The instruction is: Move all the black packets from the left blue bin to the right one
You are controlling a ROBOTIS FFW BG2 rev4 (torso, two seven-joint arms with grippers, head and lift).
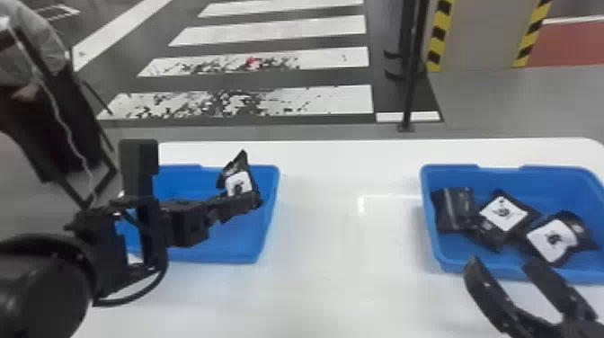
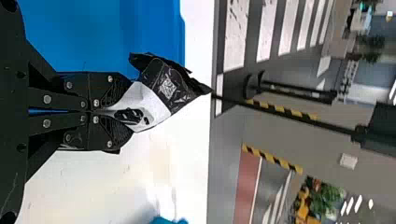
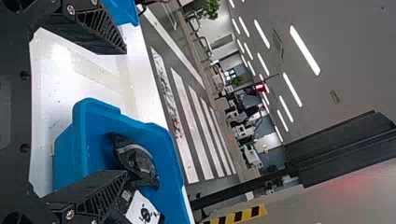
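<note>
– while the left hand (image 1: 256, 201) has its two fingers closed on a black packet (image 1: 236, 171), where exactly is that packet?

– up over the left blue bin (image 1: 268, 211), towards the side facing the other bin. it sticks up from the fingertips, its white label (image 1: 239, 183) right by them.

– and from the left wrist view?

– there you see the fingers pinching it at the label end, with the loose end jutting out past them. that end has a silvery code patch (image 2: 167, 87) on it.

– okay, and the right hand (image 1: 502, 261)?

– open, fingers spread well apart, by the near wall of the right blue bin (image 1: 557, 170). i can't tell if they touch the rim.

– what's lying in that bin?

– three more, close together: a creased packet (image 1: 454, 209) by the left wall, a middle packet (image 1: 492, 231) with a white label facing up, and a right-hand packet (image 1: 577, 224), also labelled.

– what are the bins sitting on?

– a white surface (image 1: 341, 202), with a good stretch of it between them. beyond its far edge there's a floor with white stripes (image 1: 287, 27), a slim black pole (image 1: 411, 76) and some yellow-and-black tape (image 1: 438, 36)
</note>
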